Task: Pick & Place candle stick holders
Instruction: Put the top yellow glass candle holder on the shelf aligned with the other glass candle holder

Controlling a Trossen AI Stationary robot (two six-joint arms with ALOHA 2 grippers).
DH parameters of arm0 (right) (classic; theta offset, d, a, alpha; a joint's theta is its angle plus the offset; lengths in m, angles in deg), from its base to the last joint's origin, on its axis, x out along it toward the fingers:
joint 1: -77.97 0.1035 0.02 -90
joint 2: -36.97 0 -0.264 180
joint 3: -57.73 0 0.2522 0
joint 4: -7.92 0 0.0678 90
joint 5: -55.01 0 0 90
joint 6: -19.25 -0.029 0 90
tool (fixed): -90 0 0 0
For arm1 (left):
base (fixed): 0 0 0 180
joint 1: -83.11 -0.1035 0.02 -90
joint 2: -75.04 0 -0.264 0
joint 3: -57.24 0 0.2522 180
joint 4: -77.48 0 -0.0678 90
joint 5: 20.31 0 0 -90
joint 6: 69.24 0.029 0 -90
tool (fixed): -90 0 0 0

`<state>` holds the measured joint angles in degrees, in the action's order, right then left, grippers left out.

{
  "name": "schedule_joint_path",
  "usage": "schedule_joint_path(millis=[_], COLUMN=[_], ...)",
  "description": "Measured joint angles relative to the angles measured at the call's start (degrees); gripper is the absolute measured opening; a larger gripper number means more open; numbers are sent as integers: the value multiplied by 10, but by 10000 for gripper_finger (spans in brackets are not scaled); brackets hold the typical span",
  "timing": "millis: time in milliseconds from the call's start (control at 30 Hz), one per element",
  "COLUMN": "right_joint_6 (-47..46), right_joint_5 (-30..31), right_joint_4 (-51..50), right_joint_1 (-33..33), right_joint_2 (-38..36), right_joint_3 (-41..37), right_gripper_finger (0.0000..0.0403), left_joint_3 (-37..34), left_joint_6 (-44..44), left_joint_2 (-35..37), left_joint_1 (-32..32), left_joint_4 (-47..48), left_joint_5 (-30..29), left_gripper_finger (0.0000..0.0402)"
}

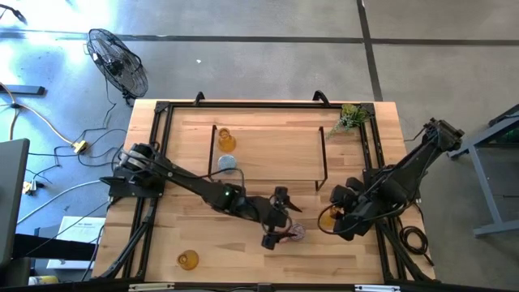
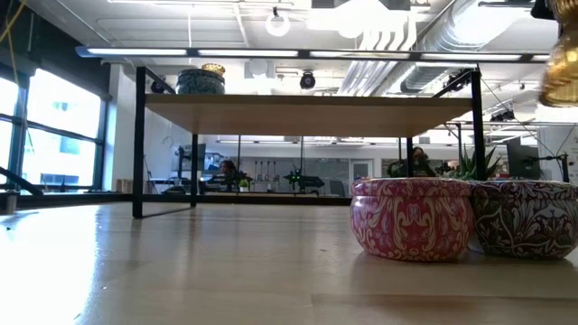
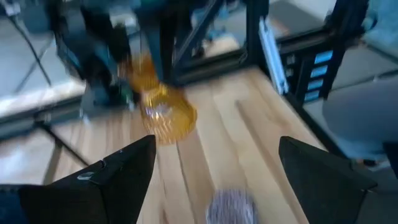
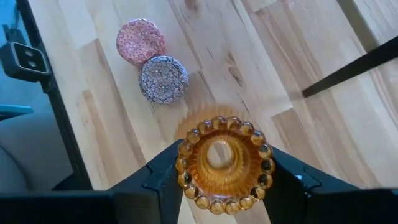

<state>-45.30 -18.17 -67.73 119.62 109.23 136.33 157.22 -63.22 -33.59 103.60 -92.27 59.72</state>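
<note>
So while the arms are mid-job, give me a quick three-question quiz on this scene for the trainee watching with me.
1. True or false: the left gripper is shut on the pink holder.
2. What does the right gripper hold? A) blue holder B) amber holder C) plant sprig
3. How many holders stand on the raised shelf?
Key: 1 false, its jaws stand open and empty. 2 B, the amber holder. 3 two, an amber one and a blue one.
</note>
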Motion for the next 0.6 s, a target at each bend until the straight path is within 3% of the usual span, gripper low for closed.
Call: schedule_joint_path(millis=[133,367,600], right_joint_6=[5,7,16], right_joint_5=[-1,7,8], right_joint_4=[0,-1,-1], right_joint_1=[0,1,1], right_joint_2=[2,2,2], right_joint_3=[0,0,0], right_gripper_finger=[152,166,151], left_joint_3=[1,1,0], left_joint_6=[-4,-37,-63], left_joint_2=[-3,-16,-81], left_joint_1=[-18,-51,-81], left_joint_4=[-58,-77,-175], left_joint_5=[39,110,184], left_gripper_finger=[335,335,335])
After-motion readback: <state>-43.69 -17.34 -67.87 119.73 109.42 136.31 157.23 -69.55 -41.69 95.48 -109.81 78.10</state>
